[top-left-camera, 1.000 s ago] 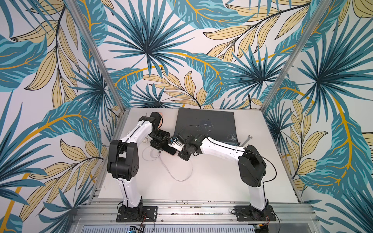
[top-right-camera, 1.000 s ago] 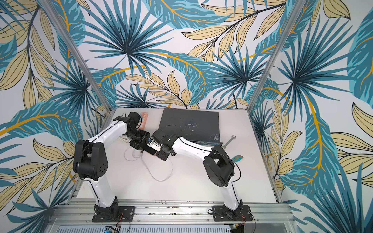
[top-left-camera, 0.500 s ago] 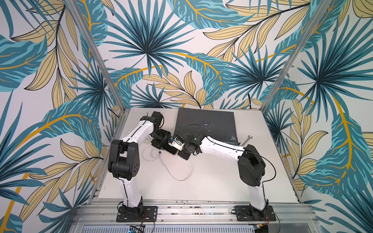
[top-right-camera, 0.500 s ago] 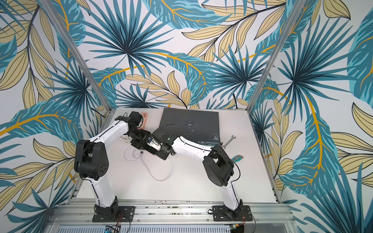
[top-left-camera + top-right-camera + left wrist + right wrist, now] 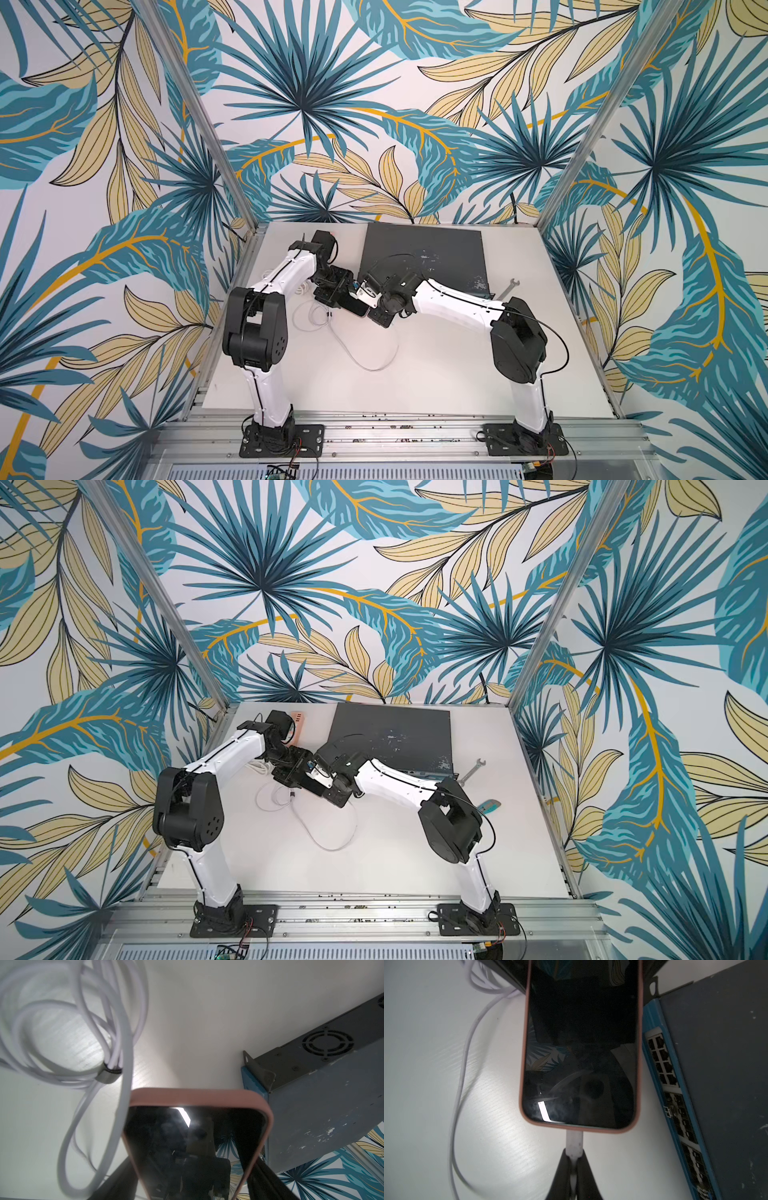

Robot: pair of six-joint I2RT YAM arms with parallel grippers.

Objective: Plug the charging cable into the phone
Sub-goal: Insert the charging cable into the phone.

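You are looking at a robot lab cell: a left arm [image 5: 286, 270] and a right arm [image 5: 453, 301] bolted to an aluminium rail [image 5: 399, 430], and a white surface [image 5: 436, 374] enclosed by leaf-printed panels [image 5: 374, 62] on metal posts [image 5: 199, 112].

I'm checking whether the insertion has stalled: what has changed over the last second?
Only a slight shift of both grippers to the right, with the phone and the connector. The left tool still grips the phone by its edges. The right tool stays shut on the connector of the charging cable, which meets the phone's end.
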